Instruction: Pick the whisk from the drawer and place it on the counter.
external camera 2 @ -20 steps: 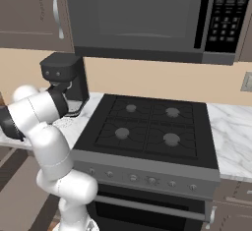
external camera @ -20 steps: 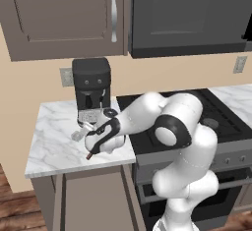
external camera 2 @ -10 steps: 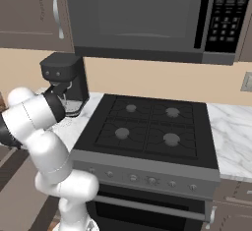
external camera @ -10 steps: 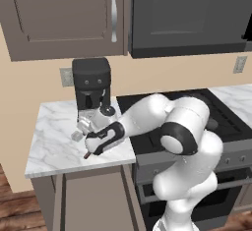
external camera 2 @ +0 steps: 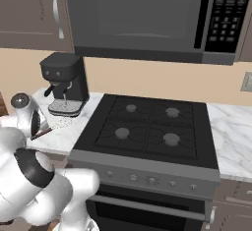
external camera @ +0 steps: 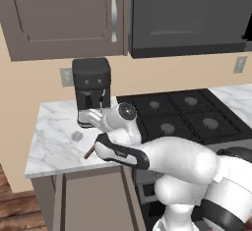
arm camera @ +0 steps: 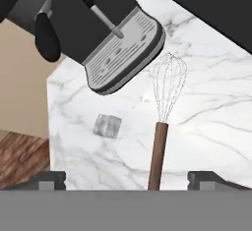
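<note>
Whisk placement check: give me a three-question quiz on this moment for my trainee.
1. True or false: the whisk lies on the counter.
2. What sits just left of the whisk in the hand view? A) the small grey lump B) a mug C) a spoon
3. Fill in: the whisk's wire head points toward the ____ of the coffee machine.

Key: 1 true; 2 A; 3 drip tray. The gripper has its fingertips set wide on either side of the handle, not touching it.
</note>
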